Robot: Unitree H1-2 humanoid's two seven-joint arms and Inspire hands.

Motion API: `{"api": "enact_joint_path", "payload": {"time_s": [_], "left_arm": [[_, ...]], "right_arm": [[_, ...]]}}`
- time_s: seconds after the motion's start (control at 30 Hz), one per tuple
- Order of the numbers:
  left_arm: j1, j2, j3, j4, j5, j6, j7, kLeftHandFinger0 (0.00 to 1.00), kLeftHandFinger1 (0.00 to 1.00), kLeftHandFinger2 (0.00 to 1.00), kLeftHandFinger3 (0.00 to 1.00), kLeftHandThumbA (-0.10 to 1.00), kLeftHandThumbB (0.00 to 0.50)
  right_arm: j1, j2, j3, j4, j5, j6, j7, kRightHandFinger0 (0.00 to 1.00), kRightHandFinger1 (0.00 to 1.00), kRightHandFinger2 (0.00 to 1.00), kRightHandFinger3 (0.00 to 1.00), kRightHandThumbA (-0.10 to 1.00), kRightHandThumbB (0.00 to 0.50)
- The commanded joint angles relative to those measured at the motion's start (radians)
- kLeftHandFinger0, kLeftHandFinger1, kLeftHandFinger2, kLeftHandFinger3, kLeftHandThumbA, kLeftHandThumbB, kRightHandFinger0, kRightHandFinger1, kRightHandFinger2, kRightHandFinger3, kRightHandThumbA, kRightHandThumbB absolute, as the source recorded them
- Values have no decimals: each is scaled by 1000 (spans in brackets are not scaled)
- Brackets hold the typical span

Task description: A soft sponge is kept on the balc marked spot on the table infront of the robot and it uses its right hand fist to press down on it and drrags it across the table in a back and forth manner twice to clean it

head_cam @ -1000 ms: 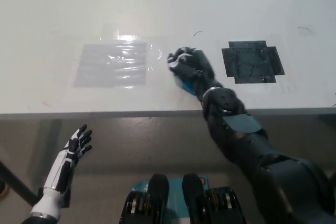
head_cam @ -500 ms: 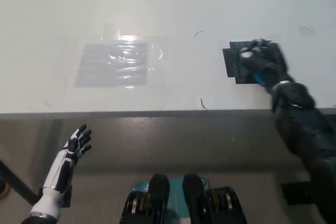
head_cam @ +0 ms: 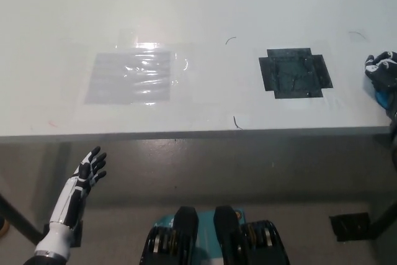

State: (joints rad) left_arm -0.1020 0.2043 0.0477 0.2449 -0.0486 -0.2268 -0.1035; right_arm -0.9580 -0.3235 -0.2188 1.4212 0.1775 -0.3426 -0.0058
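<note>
We observe the black right hand clenched over a blue soft sponge at the white table's right edge, right of the black marked spot; white left hand released below.

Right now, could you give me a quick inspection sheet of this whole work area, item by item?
Surface: white table, a few faint marks.
Job's things: blue sponge under the right hand at the picture's right edge; black marked spot bare.
Clutter: shiny clear taped patch left of centre.
Hands: right hand fisted on the sponge; left hand resting below the table edge, fingers apart.
Cables: nothing seen.
Surroundings: grey floor; dark table leg at lower left.
</note>
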Motion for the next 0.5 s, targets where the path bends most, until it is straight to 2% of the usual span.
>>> {"api": "enact_joint_path", "payload": {"time_s": [0.0, 0.07, 0.2, 0.23, 0.27, 0.3, 0.43, 0.47], "left_arm": [[-17, 6, 8, -12, -2, -34, 0, 1000, 1000, 1000, 1000, 1000, 500], [-16, 6, 7, -13, -5, -31, -4, 1000, 1000, 1000, 1000, 1000, 500], [-16, 4, 7, -8, -5, -33, -3, 1000, 1000, 1000, 1000, 1000, 500], [-14, 3, 7, -16, -5, -24, -2, 1000, 1000, 1000, 1000, 1000, 500], [-10, 2, 8, -20, -7, -21, -2, 1000, 1000, 1000, 1000, 1000, 500], [-9, 3, 8, -21, -7, -21, -3, 1000, 1000, 1000, 1000, 1000, 500], [-10, 6, 8, -17, -7, -26, -6, 1000, 1000, 1000, 1000, 1000, 500], [-10, 6, 9, -16, -8, -24, -6, 1000, 1000, 1000, 1000, 1000, 500]], "right_arm": [[-5, 17, -9, 5, 15, 24, 0, 0, 91, 406, 326, 260, 0], [-13, 35, -20, 3, 31, 35, 11, 0, 73, 396, 307, 237, 0], [-31, 75, 19, 3, -11, 9, -17, 0, 45, 372, 243, 267, 0], [-38, 87, 29, 1, -19, 8, -23, 44, 86, 358, 263, 209, 40], [-46, 103, 23, 2, -8, 13, -21, 2, 3, 246, 162, 228, 2], [-55, 125, 18, 0, 2, 8, -12, 0, 0, 194, 97, 230, 0], [-79, 171, 7, 1, 17, 19, -9, 0, 0, 180, 80, 224, 0], [-87, 190, 14, 0, 11, 19, 1, 0, 0, 197, 77, 254, 0]]}}
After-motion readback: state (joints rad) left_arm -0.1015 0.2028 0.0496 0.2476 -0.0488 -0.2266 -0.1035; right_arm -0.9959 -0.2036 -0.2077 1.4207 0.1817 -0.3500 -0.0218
